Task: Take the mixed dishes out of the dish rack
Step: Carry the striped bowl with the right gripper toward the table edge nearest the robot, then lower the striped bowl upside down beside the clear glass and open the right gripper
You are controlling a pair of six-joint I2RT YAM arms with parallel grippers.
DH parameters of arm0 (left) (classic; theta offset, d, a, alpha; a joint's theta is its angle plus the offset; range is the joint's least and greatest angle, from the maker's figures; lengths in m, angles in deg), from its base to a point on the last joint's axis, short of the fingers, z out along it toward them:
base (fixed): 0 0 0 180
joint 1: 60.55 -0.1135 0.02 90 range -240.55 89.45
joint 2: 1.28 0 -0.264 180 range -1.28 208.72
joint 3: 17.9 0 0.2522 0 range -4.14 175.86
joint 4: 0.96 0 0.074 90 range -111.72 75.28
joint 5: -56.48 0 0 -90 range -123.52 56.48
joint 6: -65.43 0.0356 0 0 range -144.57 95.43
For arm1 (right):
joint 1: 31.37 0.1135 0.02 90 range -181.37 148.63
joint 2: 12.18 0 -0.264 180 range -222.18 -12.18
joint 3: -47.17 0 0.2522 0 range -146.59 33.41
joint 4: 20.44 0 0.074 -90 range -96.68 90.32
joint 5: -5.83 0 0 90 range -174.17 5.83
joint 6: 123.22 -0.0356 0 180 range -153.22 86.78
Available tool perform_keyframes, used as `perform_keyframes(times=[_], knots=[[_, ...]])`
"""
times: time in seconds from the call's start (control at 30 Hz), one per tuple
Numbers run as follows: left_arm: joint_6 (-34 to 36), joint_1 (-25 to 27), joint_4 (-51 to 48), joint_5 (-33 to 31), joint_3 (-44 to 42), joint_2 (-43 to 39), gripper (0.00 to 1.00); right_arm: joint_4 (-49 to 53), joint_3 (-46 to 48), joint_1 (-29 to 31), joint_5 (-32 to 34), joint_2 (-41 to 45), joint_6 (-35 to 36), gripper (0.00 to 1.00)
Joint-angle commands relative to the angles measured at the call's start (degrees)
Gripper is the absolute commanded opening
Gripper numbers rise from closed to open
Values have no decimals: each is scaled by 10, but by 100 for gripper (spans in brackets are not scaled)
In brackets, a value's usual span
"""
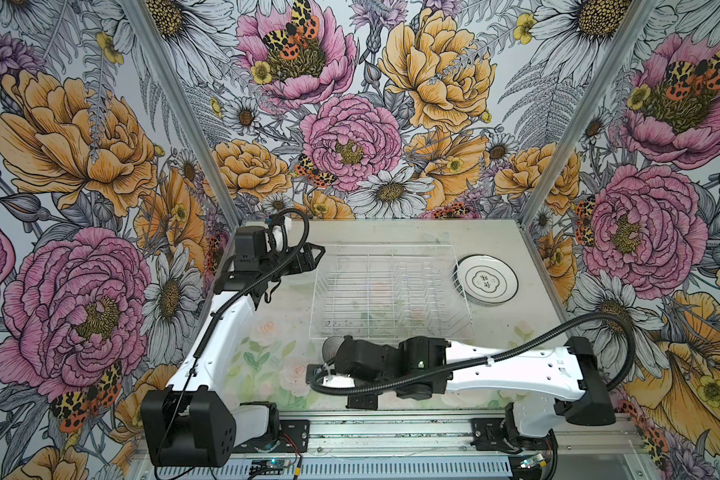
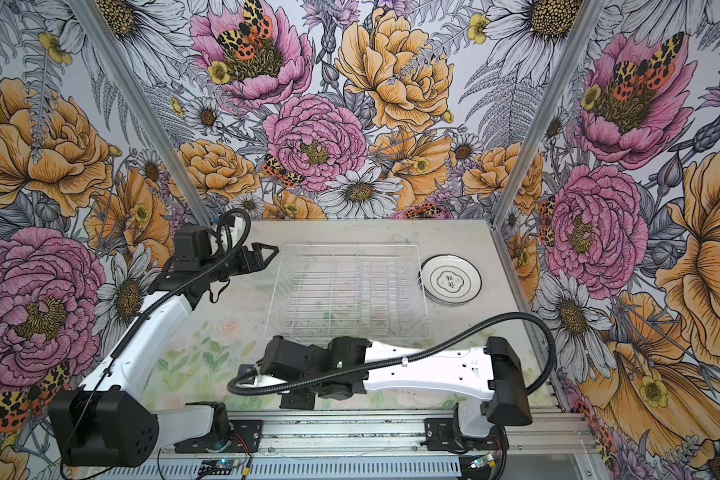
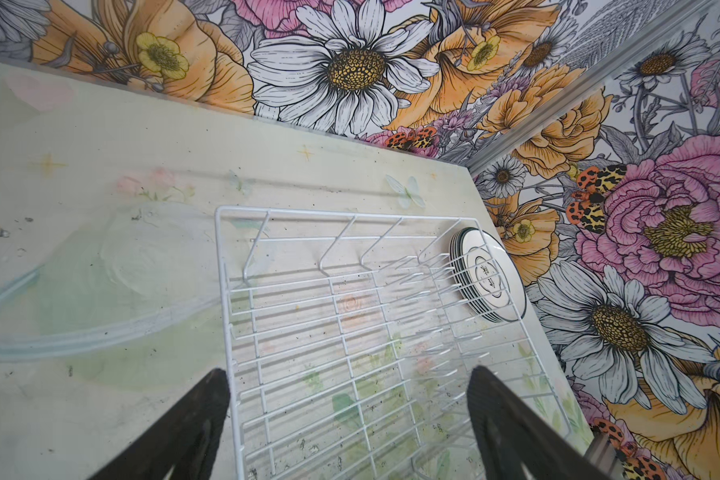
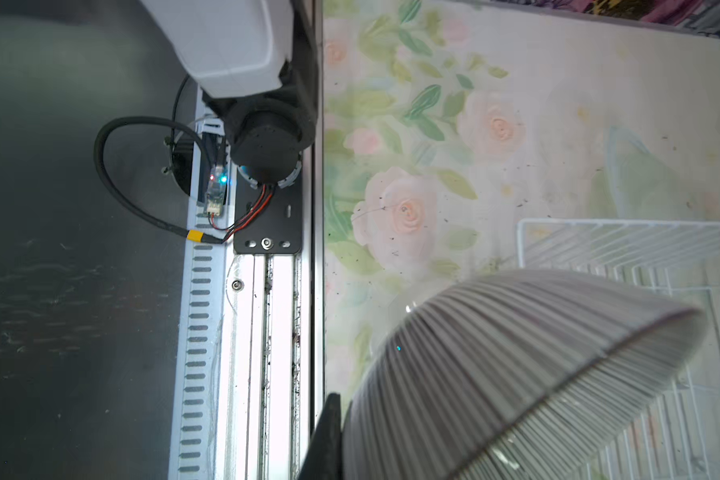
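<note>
White wire dish rack (image 1: pixel 391 291); ribbed grey bowl (image 4: pixel 516 374), perhaps purple-tinged; dark-rimmed white plates (image 1: pixel 487 280)

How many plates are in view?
5, it seems: all in one stack on the table, right of the rack. The rims lie close, so one may be hidden.

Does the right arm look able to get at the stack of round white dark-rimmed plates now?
Probably not yet: the right gripper is shut on the ribbed grey bowl. Otherwise only the white wire dish rack lies between it and the plates.
</note>
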Motion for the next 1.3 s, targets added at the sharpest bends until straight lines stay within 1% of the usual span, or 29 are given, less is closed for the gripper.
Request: perform_keyframes(times=[0.0, 0.3, 0.4, 0.53, 0.67, 0.77, 0.97, 1.27], knots=[[13, -17, -3, 33, 19, -19, 91, 45, -55, 23, 76, -41, 63, 0], [16, -49, -3, 55, 29, -21, 91, 64, -110, 34, 97, -142, 119, 0], [18, -52, -2, 61, 33, -19, 91, 66, -121, 33, 116, -170, 138, 0], [16, -57, 8, 70, 36, -14, 92, 72, -141, 32, 119, -202, 157, 0], [13, -61, 20, 78, 36, -9, 92, 78, -162, 31, 141, -238, 175, 0], [9, -66, 28, 86, 33, -9, 92, 89, -179, 24, 145, -263, 182, 0], [-6, -81, 58, 104, 15, -13, 92, 105, -202, 9, 143, -299, 193, 0], [-24, -91, 91, 120, 0, -12, 92, 131, -227, -9, 146, -332, 204, 0]])
